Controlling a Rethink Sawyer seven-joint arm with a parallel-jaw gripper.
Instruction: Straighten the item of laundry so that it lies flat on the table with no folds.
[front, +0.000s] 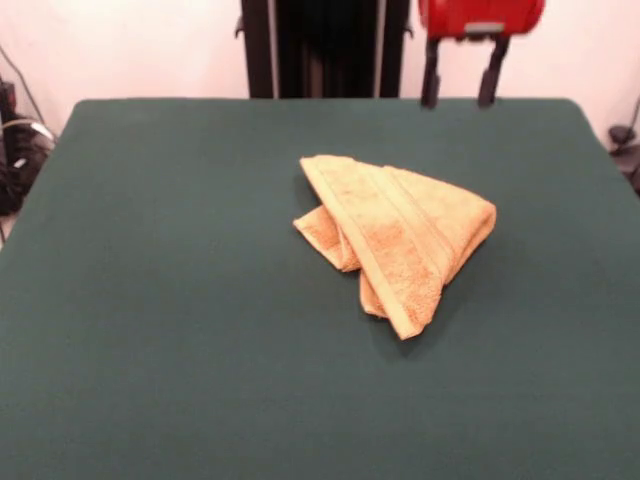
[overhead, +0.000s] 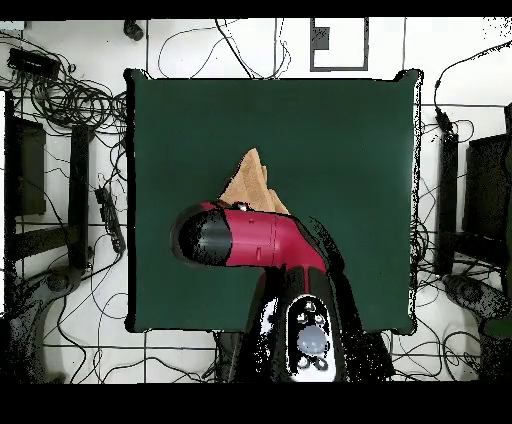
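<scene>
Front view shows the towel (front: 395, 240) sitting a bit off-centre on the table (front: 150, 330), nearer the far edge than the near one and well clear of every corner, bunched into a rough triangle with at least two layers stacked and a border band running diagonally across the top flap. So it's nowhere near flat yet. My gripper (front: 460, 85) hangs well above the cloth, its two dark fingers spread with nothing between them, which I reckon is just a parked pose before reaching in. From overhead the arm (overhead: 250, 238) covers part of the towel, a large tan triangle still shows. My guess is the loose pointed corner facing the near edge is the one to grab and peel outward.
</scene>
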